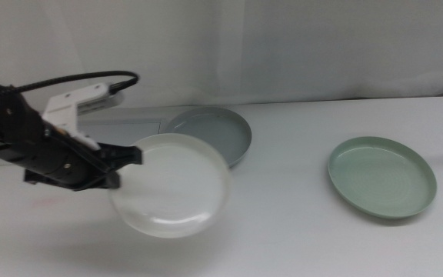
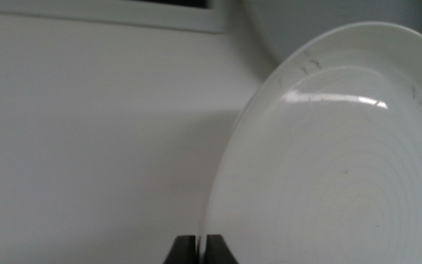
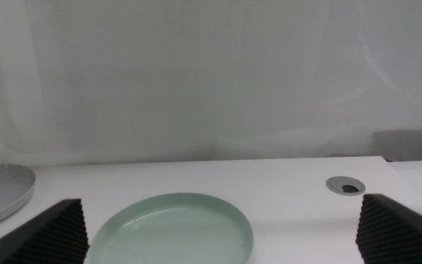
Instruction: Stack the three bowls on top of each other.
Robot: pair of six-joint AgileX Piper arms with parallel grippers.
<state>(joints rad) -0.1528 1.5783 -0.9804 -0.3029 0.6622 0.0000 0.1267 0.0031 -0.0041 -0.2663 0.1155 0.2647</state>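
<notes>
White, shallow round plastic bowl point(image 1: 171, 185) hangs tilted above the table point(image 1: 283, 231), its rim pinched between the closed fingers of the left gripper point(image 1: 123, 163). Just beyond those fingers lies the blue-grey round plastic bowl point(image 1: 215, 132), partly hidden by the white one. The pale green round plastic bowl point(image 3: 173, 229) lies flat ahead of the right gripper point(image 3: 222, 253), between its wide-spread foam-padded fingers point(image 3: 46, 235).

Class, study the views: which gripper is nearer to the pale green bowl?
Right. The right gripper is open just in front of the pale green bowl, out of the middle view. The left gripper is across the table, shut on the white bowl.
</notes>
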